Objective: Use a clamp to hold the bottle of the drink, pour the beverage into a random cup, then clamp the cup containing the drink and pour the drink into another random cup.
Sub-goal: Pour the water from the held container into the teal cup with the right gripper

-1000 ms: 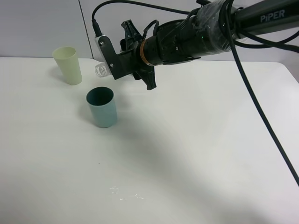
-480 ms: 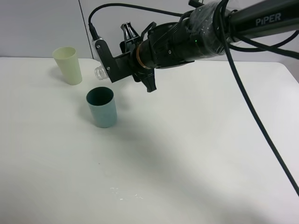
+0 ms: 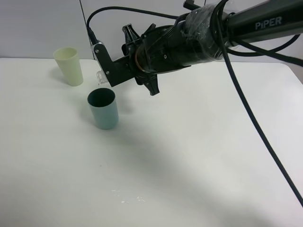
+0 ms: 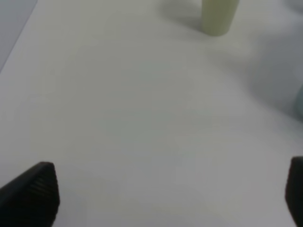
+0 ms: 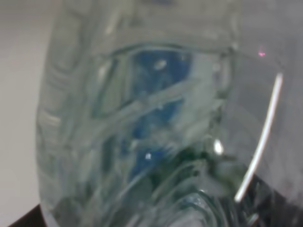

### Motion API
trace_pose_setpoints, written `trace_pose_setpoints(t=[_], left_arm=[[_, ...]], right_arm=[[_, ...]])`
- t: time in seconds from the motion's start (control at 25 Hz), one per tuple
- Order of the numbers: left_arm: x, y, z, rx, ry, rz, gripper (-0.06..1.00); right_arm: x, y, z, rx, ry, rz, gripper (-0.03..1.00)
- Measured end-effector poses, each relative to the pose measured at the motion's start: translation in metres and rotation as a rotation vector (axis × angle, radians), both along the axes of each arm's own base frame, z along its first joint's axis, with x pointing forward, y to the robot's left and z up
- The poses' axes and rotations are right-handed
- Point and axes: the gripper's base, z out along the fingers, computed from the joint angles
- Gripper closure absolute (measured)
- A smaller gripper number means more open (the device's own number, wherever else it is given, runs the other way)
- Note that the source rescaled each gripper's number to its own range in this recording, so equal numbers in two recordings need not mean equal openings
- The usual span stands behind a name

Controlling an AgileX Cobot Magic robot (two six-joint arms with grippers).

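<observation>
My right gripper (image 3: 110, 71) is shut on a clear plastic bottle (image 3: 101, 75), tipped on its side with its open neck pointing left, just above and behind the teal cup (image 3: 103, 108). In the right wrist view the bottle (image 5: 142, 118) fills the frame. A pale yellow cup (image 3: 69, 66) stands upright at the back left; it also shows in the left wrist view (image 4: 218, 16). My left gripper (image 4: 165, 194) is open above the bare table, its dark fingertips (image 4: 33, 189) at the frame's corners; that arm is out of the exterior view.
The white table (image 3: 189, 156) has a few small droplets (image 3: 127, 197) near its front edge. The right arm and its black cable (image 3: 255, 118) span the upper right. A grey wall stands behind.
The right gripper has rolled a little further, tipping the bottle's neck lower toward the teal cup. The cups have not moved.
</observation>
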Motion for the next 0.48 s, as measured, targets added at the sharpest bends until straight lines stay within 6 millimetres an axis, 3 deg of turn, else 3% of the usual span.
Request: trace_pose_setpoints(t=[0.48], left_arm=[[0.000,0.000,0.000,0.000,0.000,0.000,0.05]], right_arm=[[0.009,0.010,0.003,-0.014,-0.028,-0.084,0.97]])
